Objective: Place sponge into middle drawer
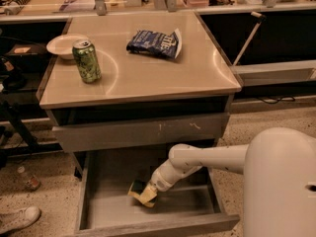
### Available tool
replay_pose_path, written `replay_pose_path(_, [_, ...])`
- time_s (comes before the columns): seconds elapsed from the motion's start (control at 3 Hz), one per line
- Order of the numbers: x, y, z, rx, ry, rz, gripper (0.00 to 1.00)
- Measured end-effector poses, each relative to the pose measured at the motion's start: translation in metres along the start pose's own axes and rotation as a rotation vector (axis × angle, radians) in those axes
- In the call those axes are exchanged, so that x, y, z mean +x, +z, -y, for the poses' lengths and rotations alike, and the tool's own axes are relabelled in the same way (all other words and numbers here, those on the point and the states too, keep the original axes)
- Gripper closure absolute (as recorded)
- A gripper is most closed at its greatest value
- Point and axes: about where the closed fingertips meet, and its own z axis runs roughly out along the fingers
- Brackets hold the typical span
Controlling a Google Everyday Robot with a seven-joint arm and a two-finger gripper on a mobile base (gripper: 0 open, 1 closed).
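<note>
The sponge [142, 193], pale yellow with a dark green layer, hangs tilted inside the open middle drawer [111, 209], just above its grey floor near the middle. My gripper [150, 187] is at the end of the white arm, which reaches down into the drawer from the right. It is opening at the sponge's right side. The fingers are mostly hidden behind the wrist and the sponge.
A grey drawer front with pale scratches [143, 131] sits above the open drawer. On the tan tabletop [148, 78] stand a green can [87, 60], a blue snack bag [154, 43] and a white bowl [61, 45]. A shoe [17, 218] lies on the floor at left.
</note>
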Motion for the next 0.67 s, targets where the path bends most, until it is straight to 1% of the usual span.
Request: replay_pose_path(0.67, [0.0000,0.0001,0.0000,0.000,0.000,0.000,0.35])
